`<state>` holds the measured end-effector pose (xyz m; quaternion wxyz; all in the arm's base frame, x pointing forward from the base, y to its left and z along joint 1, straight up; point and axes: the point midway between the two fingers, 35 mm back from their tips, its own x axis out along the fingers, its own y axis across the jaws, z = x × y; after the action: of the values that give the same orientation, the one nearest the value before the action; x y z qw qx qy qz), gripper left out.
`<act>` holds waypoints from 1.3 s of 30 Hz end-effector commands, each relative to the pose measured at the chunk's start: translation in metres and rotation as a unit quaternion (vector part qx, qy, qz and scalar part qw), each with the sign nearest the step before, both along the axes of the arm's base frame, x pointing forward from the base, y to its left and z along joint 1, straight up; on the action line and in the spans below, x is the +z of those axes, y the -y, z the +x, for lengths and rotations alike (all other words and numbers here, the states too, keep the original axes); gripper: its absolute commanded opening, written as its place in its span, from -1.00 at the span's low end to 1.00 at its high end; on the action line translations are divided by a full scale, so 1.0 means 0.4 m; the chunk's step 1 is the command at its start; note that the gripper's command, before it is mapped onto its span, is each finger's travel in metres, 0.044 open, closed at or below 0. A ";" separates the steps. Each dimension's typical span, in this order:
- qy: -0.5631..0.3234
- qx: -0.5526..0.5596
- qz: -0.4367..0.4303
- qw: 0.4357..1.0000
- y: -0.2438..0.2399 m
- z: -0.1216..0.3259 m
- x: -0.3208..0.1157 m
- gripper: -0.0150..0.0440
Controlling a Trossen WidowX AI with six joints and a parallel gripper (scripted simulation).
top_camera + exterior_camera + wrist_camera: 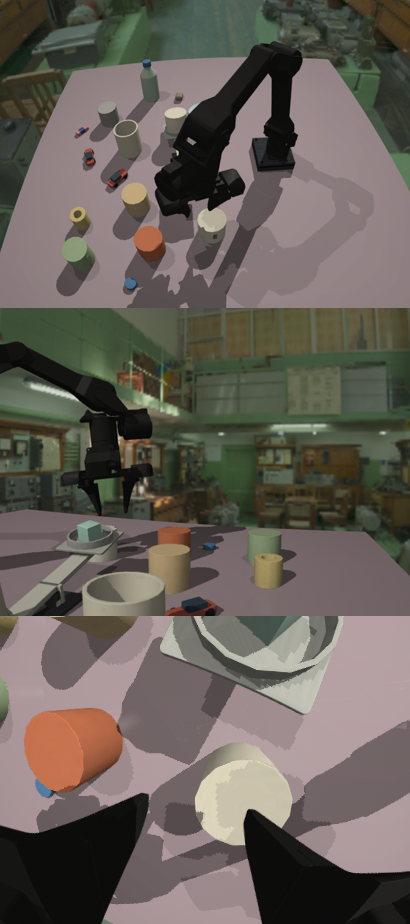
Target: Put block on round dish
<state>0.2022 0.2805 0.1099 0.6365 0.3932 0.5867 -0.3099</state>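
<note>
My gripper is open and empty, above the table beside the cream cup. That cup stands on the table; one fingertip overlaps its top in the wrist view. The pale green block lies uncovered in the ring on the raised near end of the balance. The other cream cup stands on the balance's far end. The round pale-blue dish is mostly hidden behind the arm in the top view.
An orange cylinder and a tan cylinder stand near the balance. A hollow beige cup, a bottle, a grey cylinder and two red cars stand farther off.
</note>
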 end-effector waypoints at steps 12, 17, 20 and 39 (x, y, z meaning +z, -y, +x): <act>0.018 0.255 -0.035 0.966 0.047 0.034 0.025 0.39; 0.022 0.337 -0.047 0.940 0.063 0.044 0.031 0.39; 0.024 0.385 -0.053 0.921 0.072 0.049 0.035 0.39; 0.030 0.654 -0.083 0.751 0.142 0.091 0.060 0.39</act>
<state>0.2363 0.2296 0.1296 0.7375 -0.0931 0.6597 0.1100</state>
